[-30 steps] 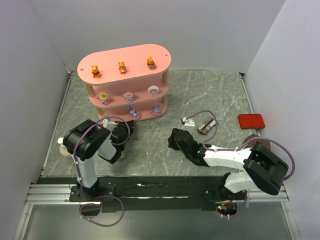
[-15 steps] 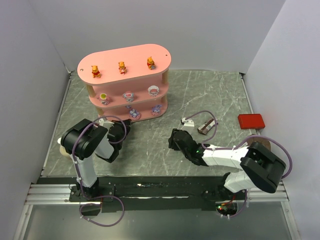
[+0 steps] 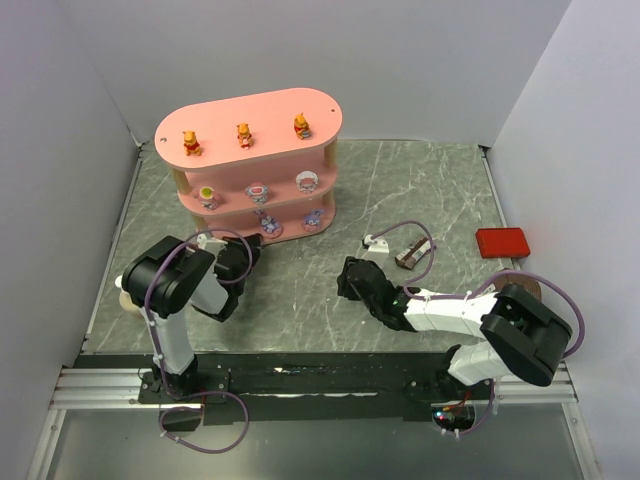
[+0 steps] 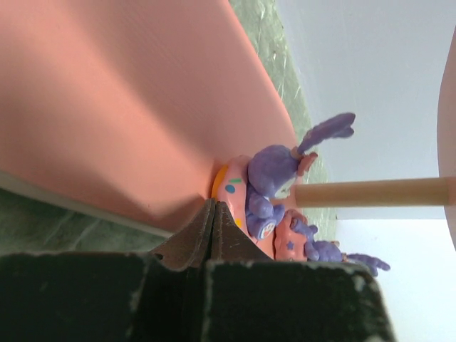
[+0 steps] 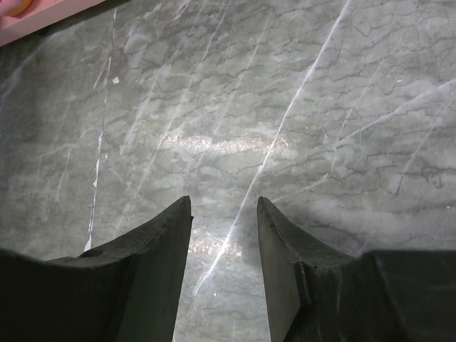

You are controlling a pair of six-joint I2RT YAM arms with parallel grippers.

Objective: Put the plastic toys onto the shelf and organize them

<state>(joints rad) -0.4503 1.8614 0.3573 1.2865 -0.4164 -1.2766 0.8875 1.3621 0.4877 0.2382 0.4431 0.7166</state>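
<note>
Left gripper (image 4: 212,214) closed on nothing, tips right at the purple toy (image 4: 267,182) on the bottom tier of the shelf (image 4: 128,92), so nudge it slowly and don't tip it; right gripper (image 5: 224,214) half-open, empty, over the desk (image 5: 285,107).

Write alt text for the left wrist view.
The left pincer, shut and empty, has its tips at the base of a purple toy on a pink shelf tier. A second purple toy shows just past it, near a pale wooden post.

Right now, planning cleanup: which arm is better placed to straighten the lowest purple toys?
Left: left gripper, shut, is at the shelf's bottom tier beside a purple toy; right gripper hangs open over table.
</note>
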